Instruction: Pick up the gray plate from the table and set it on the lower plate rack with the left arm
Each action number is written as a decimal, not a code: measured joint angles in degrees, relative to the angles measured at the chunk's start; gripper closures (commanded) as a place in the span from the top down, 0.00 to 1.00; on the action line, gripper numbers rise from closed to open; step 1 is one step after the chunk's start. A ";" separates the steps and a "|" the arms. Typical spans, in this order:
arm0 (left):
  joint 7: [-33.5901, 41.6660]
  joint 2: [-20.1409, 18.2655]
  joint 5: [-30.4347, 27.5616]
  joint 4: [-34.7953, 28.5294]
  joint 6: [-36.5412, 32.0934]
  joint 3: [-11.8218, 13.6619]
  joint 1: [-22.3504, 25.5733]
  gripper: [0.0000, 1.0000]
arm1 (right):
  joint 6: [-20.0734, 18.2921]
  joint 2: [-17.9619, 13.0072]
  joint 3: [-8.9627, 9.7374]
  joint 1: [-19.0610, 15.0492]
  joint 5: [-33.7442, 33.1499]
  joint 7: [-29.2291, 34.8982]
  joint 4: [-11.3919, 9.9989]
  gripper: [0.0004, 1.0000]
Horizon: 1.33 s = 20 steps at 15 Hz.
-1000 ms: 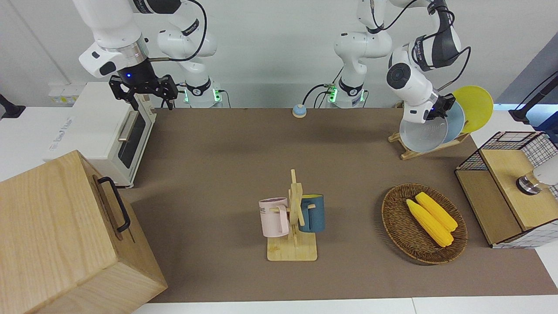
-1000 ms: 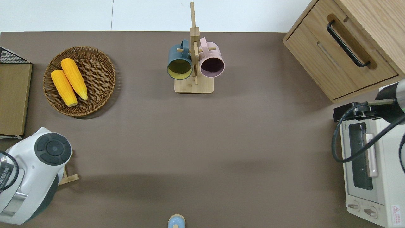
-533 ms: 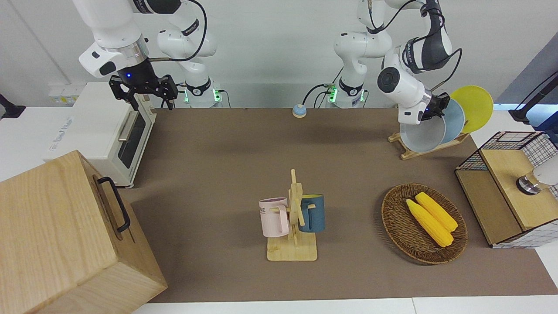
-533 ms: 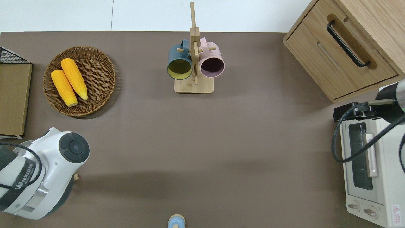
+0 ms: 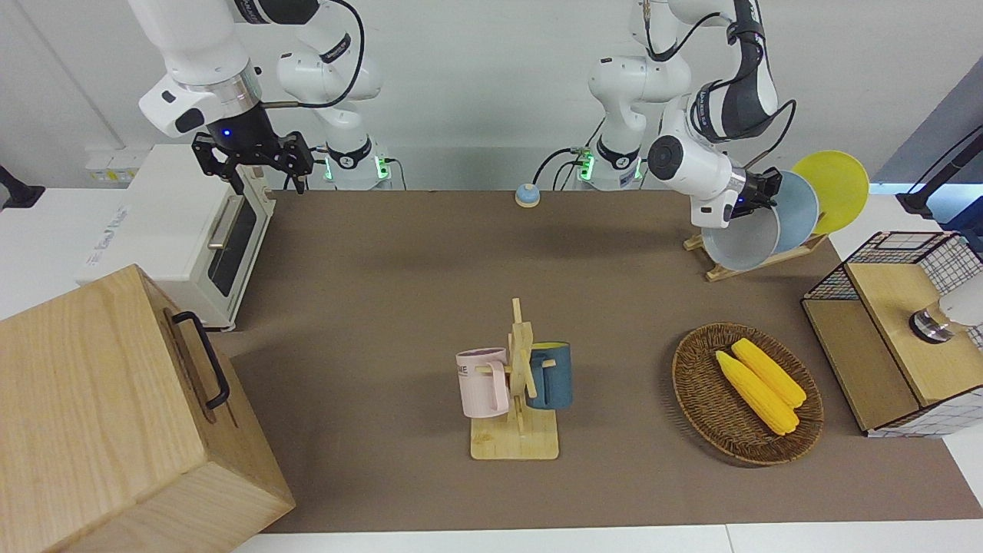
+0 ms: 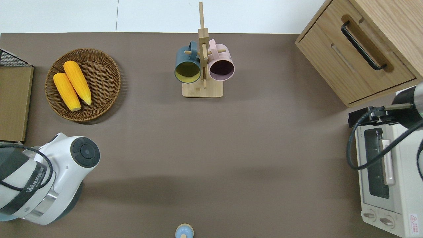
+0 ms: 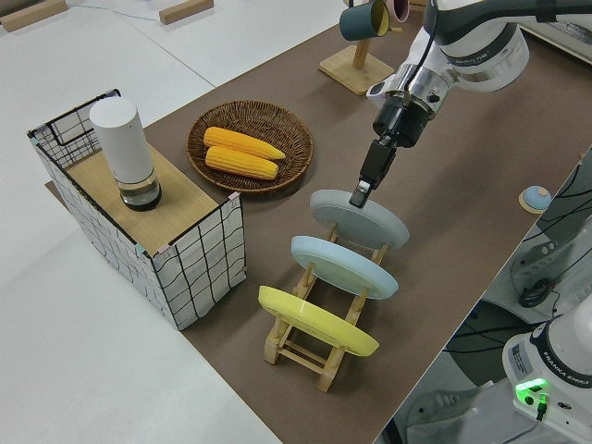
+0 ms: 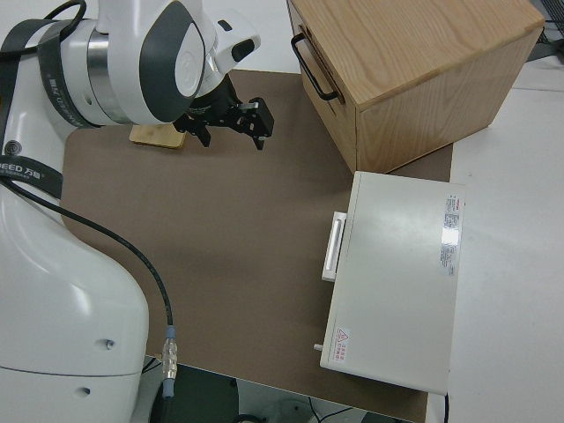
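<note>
The gray plate (image 5: pixel 737 244) leans tilted in the lowest slot of the light-wood lower plate rack (image 5: pixel 718 270), at the left arm's end of the table, close to the robots. It also shows in the left side view (image 7: pixel 365 222). My left gripper (image 5: pixel 760 201) is shut on the plate's upper rim, as the left side view (image 7: pixel 359 196) shows. In the overhead view the left arm (image 6: pixel 49 185) hides the gripper, plate and rack. The right arm is parked, its gripper (image 5: pixel 253 157) open and empty.
A light blue plate (image 5: pixel 799 211) and a yellow plate (image 5: pixel 837 188) stand in the higher slots. A wicker basket (image 5: pixel 691 369) of corn, a wire crate (image 5: pixel 898 330), a mug stand (image 5: pixel 516 445), a toaster oven (image 5: pixel 184 230) and a wooden cabinet (image 5: pixel 107 415) are around.
The left arm's wrist has swung toward the table's middle while the gripper stays at the plate's rim. The gray plate has tipped more upright in the rack. The right arm has not moved.
</note>
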 measured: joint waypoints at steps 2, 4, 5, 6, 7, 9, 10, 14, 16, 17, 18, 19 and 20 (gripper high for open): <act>-0.02 0.10 0.00 -0.10 0.00 0.05 0.01 1.00 | 0.00 0.00 0.00 0.00 0.00 0.00 0.00 0.98; -0.04 0.29 0.00 -0.15 0.02 0.03 0.00 1.00 | 0.00 0.00 0.00 0.00 0.00 0.00 0.00 0.98; -0.04 0.35 0.00 -0.15 0.03 0.02 -0.03 1.00 | 0.00 0.00 0.00 0.00 0.00 0.00 0.00 0.98; -0.04 0.38 0.00 -0.15 0.03 -0.01 -0.05 1.00 | 0.00 0.00 0.00 0.00 0.00 0.00 0.00 0.98; -0.04 0.39 0.00 -0.15 0.04 -0.03 -0.08 1.00 | 0.00 0.00 0.00 0.00 0.00 0.00 0.00 0.98; -0.04 0.38 0.00 -0.04 0.05 -0.12 -0.10 1.00 | 0.00 0.00 0.00 0.00 0.00 0.00 0.00 0.98; -0.04 0.38 0.01 0.19 0.05 -0.16 -0.10 1.00 | 0.00 0.00 0.00 0.00 0.00 0.00 0.00 0.98; 0.07 0.34 -0.16 1.50 0.05 -0.23 -0.12 1.00 | 0.00 0.00 0.00 0.00 0.00 0.00 0.00 0.98; 0.07 0.32 -1.39 2.87 0.04 -0.25 -0.22 1.00 | 0.00 0.00 0.00 0.00 0.00 0.00 0.00 0.98; 0.07 0.30 -2.43 3.82 0.03 -0.26 -0.28 1.00 | 0.00 0.00 0.00 0.00 0.00 0.00 0.00 0.98; 0.23 0.28 -3.56 4.97 0.01 -0.26 -0.36 1.00 | 0.00 0.00 0.00 0.00 0.00 0.00 0.00 0.98; 1.01 0.25 -4.62 6.12 -0.01 -0.27 -0.42 1.00 | 0.00 0.00 0.00 0.00 0.00 0.00 0.00 0.98; 2.65 0.22 -5.83 7.44 -0.33 -0.27 -0.51 1.00 | 0.00 0.00 0.00 0.00 0.00 0.00 0.00 0.98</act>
